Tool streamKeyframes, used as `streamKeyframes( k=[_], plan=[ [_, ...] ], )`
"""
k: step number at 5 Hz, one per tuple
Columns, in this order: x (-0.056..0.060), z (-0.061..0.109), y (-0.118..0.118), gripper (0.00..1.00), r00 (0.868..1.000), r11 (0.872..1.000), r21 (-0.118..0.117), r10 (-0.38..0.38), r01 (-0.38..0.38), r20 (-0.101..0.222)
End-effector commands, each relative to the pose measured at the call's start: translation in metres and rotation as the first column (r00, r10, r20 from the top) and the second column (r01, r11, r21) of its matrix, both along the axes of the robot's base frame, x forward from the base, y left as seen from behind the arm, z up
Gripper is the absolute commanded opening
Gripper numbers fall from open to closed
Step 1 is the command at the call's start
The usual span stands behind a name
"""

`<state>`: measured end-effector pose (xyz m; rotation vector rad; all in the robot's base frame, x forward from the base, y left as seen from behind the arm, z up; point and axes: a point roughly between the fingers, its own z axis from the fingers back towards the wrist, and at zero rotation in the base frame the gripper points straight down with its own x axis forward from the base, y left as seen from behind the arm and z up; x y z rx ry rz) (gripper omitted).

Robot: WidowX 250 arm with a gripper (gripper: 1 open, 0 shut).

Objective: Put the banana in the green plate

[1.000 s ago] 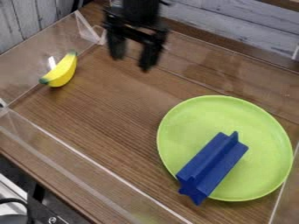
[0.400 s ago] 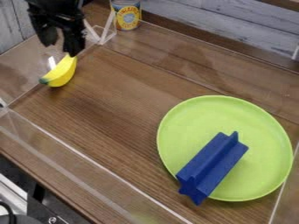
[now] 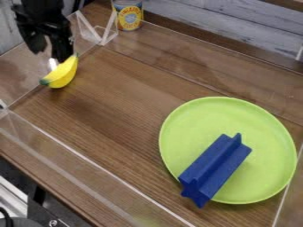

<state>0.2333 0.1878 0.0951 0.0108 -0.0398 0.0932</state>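
Black and two-fingered, the gripper [image 3: 42,51] hangs in the upper left corner of the view, pointing down, its jaws spread apart with nothing between them. Its fingertips sit just above the upper end of the banana [image 3: 60,72]; whether they touch the fruit cannot be told from this angle.

Small and curved, the banana is bright yellow with a green tip at its lower left end and a paler patch near its top. It lies flat on the table, tilted so that its length runs from lower left to upper right, close to the left wall and well apart from the green plate [image 3: 196,133].

That plate is large, round and lime green with a shallow rim, and it sits at the lower right of the table. A blue cross-section block [image 3: 215,168] lies on it, reaching from near the plate's middle down over its lower edge.

Dark brown wood-grain covers the table [image 3: 130,97], which has a slight sheen. Clear plastic walls [image 3: 30,146] fence the surface along the left and near sides. A yellow-and-white can [image 3: 128,15] stands at the back edge. Behind it runs a backdrop of pale grey planks [image 3: 243,27].
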Motion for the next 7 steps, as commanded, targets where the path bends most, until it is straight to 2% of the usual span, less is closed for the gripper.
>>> streamKeyframes(
  k=[1,3,7],
  plan=[
    [0.003,-0.003,0.010,1.00,0.999,1.000,-0.001,0.023,-0.023,0.031],
    [0.009,-0.021,0.022,1.00,0.998,0.998,-0.034,0.050,-0.049,0.033],
    [0.023,-0.033,0.029,1.00,0.995,0.991,-0.094,0.099,-0.098,0.002]
  ],
)
